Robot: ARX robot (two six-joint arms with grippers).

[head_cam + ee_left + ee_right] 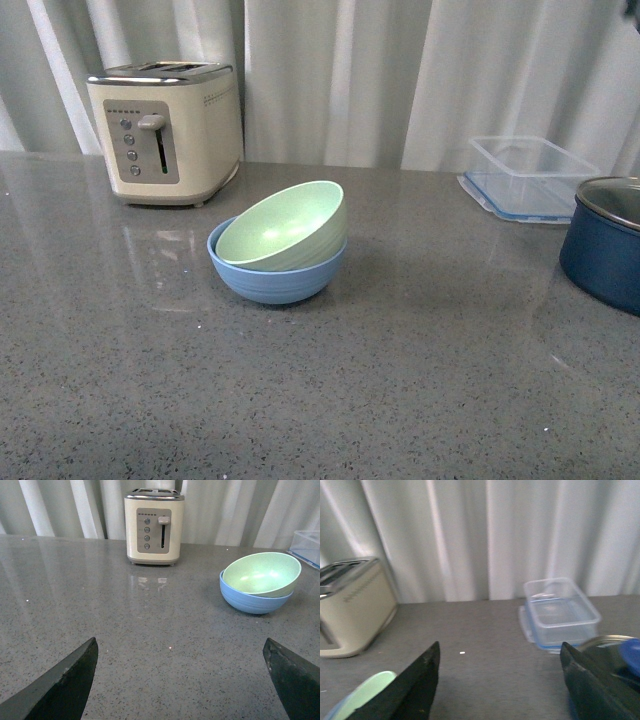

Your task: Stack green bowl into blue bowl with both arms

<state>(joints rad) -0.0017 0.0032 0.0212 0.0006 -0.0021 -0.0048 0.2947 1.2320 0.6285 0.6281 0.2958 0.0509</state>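
The pale green bowl [283,227] sits tilted inside the sky-blue bowl [272,280] at the middle of the grey counter. Only a bit of one gripper shows in the front view. In the left wrist view the green bowl [261,573] rests in the blue bowl [250,601], well away from my left gripper [181,647], which is open and empty above bare counter. My right gripper [500,650] is open and empty above the counter. An edge of the green bowl [366,691] shows beside one of its fingers [412,690].
A cream toaster [168,131] stands at the back left. A clear plastic container [528,176] sits at the back right, with a dark navy pot [607,243] in front of it at the right edge. White curtains hang behind the counter.
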